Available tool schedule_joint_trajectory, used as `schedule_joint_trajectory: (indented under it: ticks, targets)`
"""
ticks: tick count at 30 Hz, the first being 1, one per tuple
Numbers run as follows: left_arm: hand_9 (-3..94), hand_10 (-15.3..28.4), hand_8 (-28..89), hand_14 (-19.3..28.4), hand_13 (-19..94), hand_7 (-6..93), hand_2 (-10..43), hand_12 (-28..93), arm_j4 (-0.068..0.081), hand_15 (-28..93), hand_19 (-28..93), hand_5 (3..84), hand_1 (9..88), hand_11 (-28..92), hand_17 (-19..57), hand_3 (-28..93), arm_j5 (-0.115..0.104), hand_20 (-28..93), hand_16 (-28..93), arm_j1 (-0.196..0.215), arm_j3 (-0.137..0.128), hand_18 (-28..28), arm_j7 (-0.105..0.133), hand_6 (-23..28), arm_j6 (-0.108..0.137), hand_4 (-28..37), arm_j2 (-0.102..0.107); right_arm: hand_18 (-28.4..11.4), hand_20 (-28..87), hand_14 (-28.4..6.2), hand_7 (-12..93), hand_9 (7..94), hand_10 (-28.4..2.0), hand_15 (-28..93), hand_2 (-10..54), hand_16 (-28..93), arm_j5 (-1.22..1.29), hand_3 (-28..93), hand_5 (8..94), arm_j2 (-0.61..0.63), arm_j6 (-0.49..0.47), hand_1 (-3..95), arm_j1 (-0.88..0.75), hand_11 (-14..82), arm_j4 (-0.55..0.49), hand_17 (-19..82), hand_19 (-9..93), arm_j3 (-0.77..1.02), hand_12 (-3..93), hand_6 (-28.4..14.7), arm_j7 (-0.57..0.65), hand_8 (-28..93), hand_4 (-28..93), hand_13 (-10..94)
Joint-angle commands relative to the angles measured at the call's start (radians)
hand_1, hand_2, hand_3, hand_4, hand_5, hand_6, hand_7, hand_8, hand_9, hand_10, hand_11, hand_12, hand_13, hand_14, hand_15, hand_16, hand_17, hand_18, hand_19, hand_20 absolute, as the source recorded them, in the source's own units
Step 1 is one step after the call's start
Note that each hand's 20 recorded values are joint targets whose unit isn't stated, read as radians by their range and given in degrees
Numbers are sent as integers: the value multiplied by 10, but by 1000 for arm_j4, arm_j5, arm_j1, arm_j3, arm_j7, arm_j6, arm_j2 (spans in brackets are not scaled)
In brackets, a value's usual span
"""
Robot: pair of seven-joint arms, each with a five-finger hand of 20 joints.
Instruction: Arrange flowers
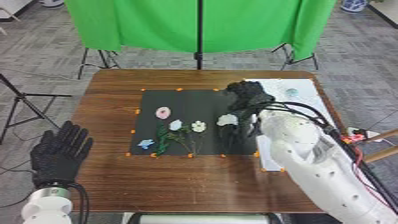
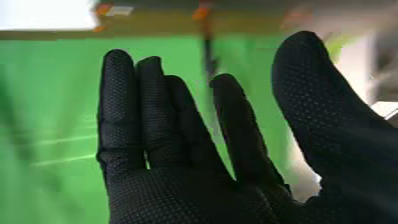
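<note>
My right hand [image 1: 247, 95] is over the upper right part of the black mat [image 1: 191, 97] in the head view. In the right wrist view the right hand [image 2: 178, 185] is open, its fingers straight and nothing held. Below it on the mat lies a white flower [image 1: 227, 120], partly beside the dark glove and cables. A pink flower [image 1: 163, 112], a blue flower [image 1: 146, 144] and two white flowers [image 1: 175, 125] with green stems lie farther left on the mat. My left hand [image 1: 58, 155] is open at the table's left edge.
The brown wooden table [image 1: 115, 185] surrounds the mat, with orange marks along the mat's border. A white board [image 1: 298, 90] at the right bears a small pale greenish thing [image 1: 291, 92]. Behind the table hangs a green cloth [image 1: 151, 25] on stands.
</note>
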Motion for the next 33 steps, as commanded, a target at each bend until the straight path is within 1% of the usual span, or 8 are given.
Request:
schedule_joint_trajectory:
  ticks: [1, 10, 12, 18, 21, 27, 30, 33]
  targets:
    - [381, 141, -107, 140, 265, 198, 141, 142, 9, 460, 333, 454, 289, 288, -47, 749, 1, 181, -38, 7, 1, 136, -6, 85, -35, -283, 0, -212, 139, -202, 156, 376, -209, 357, -95, 107, -152, 820, 424, 11, 28, 425, 98, 136, 208, 170, 591, 122, 145, -80, -40, -113, -281, 295]
    - [383, 141, -105, 142, 272, 196, 145, 144, 9, 464, 332, 451, 288, 285, -46, 747, -7, 182, -37, 3, 12, 137, -10, 83, -19, -283, -1, -180, 119, -181, 190, 306, -163, 261, -95, 99, -314, 835, 389, -66, -187, 455, 39, 94, 354, 128, 494, 320, 118, -36, -194, -131, -283, 207]
    - [387, 141, -105, 143, 278, 198, 146, 145, -1, 467, 333, 457, 289, 287, -46, 748, -50, 183, -36, 2, 15, 139, 4, 84, 25, -283, 1, -177, 119, -175, 202, 310, -154, 246, -95, 101, -325, 834, 388, -83, -213, 457, 34, 91, 377, 128, 476, 348, 115, -27, -202, -138, -283, 212]
    - [403, 141, -108, 145, 291, 206, 148, 147, 1, 485, 346, 472, 291, 296, -44, 754, -116, 189, -36, 14, 15, 141, 26, 86, 14, -283, -6, -166, 129, -154, 240, 315, -112, 211, -95, 117, -311, 834, 396, -152, -180, 473, 83, 106, 503, 141, 437, 402, 106, 5, -222, -164, -283, 233]
    - [405, 142, -110, 145, 292, 207, 147, 147, 4, 487, 347, 473, 290, 298, -44, 758, -116, 190, -39, 12, 21, 141, 33, 86, 7, -283, -6, -161, 133, -143, 254, 316, -102, 208, -95, 120, -328, 829, 399, -172, -163, 495, 114, 108, 563, 151, 431, 405, 97, 17, -256, -172, -283, 242]
    - [407, 142, -111, 144, 292, 209, 147, 147, 1, 489, 348, 473, 292, 301, -44, 756, -110, 191, -41, 11, 16, 141, 38, 85, 6, -283, -6, -157, 240, -91, 271, 452, -101, 322, -95, 172, -307, 815, 460, -169, -67, 538, 90, 154, 566, 240, 625, 387, 122, 21, -237, -186, -283, 445]
    - [407, 142, -111, 144, 292, 209, 147, 146, 4, 489, 348, 474, 292, 301, -44, 756, -129, 191, -42, 12, 17, 141, 44, 85, 10, -283, -8, -165, 356, -45, 260, 534, -101, 416, -95, 361, -306, 734, 501, -170, -140, 595, 82, 212, 553, 274, 741, 405, 175, 21, -244, -172, -283, 523]
    - [408, 142, -111, 144, 293, 210, 148, 146, 4, 490, 348, 473, 292, 301, -43, 756, -141, 191, -42, 10, 11, 141, 52, 85, 19, -283, -11, -171, 451, -49, 272, 584, -87, 545, -95, 442, -276, 720, 535, -152, -117, 614, 58, 222, 541, 293, 790, 395, 299, 21, -216, -171, -283, 524]
